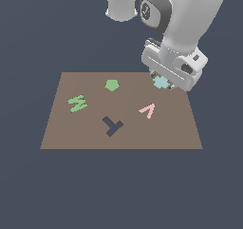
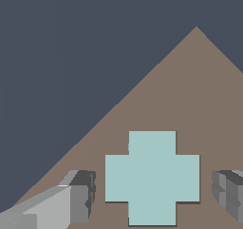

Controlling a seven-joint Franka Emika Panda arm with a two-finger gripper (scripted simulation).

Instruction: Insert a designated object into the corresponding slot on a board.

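You see the gripper (image 1: 162, 82) spread open astride the pale blue cross (image 2: 152, 177) at the board's (image 1: 71, 138) 1 o'clock corner, grasping nothing; whether the cross sits in a slot cannot be told.

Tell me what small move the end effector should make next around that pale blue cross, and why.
Probably close the fingers on the flat pale blue cross-shaped piece. In the wrist view the open end effector straddles it with gaps either side, near the brown board corner. Whether it already sits in its slot, I cannot tell.
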